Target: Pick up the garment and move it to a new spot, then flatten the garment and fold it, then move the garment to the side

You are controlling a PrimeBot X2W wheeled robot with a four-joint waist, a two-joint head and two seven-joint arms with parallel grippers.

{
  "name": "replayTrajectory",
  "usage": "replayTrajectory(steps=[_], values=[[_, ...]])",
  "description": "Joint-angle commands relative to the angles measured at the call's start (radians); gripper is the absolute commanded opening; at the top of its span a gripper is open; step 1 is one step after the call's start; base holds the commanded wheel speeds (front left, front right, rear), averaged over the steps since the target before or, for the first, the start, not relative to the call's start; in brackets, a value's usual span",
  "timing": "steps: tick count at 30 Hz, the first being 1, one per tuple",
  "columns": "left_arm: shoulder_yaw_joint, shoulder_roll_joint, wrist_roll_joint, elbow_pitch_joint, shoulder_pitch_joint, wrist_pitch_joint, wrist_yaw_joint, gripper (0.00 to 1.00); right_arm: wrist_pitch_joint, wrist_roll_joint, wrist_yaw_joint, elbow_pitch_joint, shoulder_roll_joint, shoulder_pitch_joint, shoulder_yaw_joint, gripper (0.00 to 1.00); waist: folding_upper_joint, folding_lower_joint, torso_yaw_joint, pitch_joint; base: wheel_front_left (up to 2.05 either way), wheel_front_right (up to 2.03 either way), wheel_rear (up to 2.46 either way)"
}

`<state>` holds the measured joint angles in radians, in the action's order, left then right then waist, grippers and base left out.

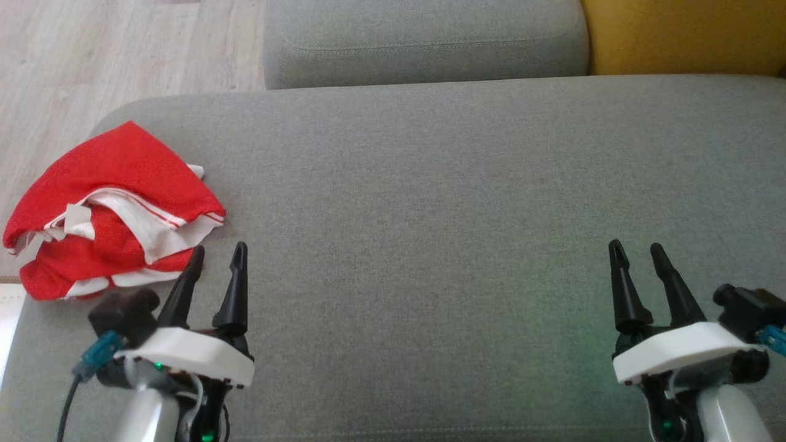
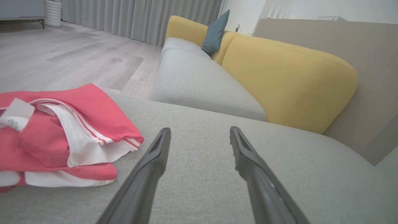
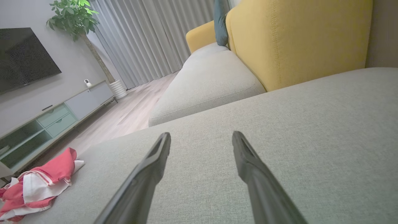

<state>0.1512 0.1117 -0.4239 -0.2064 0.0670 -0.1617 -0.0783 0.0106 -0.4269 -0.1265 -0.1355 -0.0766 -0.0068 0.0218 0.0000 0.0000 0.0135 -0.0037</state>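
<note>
The garment (image 1: 116, 209) is red with white trim and lies crumpled at the left edge of the grey sofa cushion (image 1: 430, 202). My left gripper (image 1: 218, 255) stands open just right of the garment's near corner, nothing between its fingers. In the left wrist view the garment (image 2: 62, 137) lies to the left of the open left gripper (image 2: 199, 132). My right gripper (image 1: 635, 248) is open at the lower right, far from the garment, over bare cushion. The right wrist view has the garment (image 3: 40, 183) at the lower left, well away from the open right gripper (image 3: 200, 137).
A second grey seat cushion (image 1: 424, 43) lies beyond the one before me, with a yellow backrest (image 1: 681, 34) at the far right. Wooden floor (image 1: 123, 55) drops off past the left edge. A TV cabinet (image 3: 46, 121) and a potted plant (image 3: 74, 18) stand across the room.
</note>
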Motion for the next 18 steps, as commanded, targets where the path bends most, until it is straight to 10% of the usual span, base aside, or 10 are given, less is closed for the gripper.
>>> replayTrajectory(steps=[1, 18], values=[[-0.019, 0.02, 0.028, 0.028, 0.06, -0.015, 0.006, 1.0, 0.014, 0.03, -0.003, 0.045, -0.007, -0.018, 0.02, 1.0, 0.0, 0.0, 0.0, 0.0, 0.0, 0.0, 0.0], [0.002, 0.017, 0.212, -0.003, 0.067, -0.065, 0.026, 1.0, 0.039, 0.225, -0.004, 0.061, 0.007, 0.003, 0.033, 1.0, 0.0, 0.0, 0.006, 0.001, 0.0, 0.0, 0.0]])
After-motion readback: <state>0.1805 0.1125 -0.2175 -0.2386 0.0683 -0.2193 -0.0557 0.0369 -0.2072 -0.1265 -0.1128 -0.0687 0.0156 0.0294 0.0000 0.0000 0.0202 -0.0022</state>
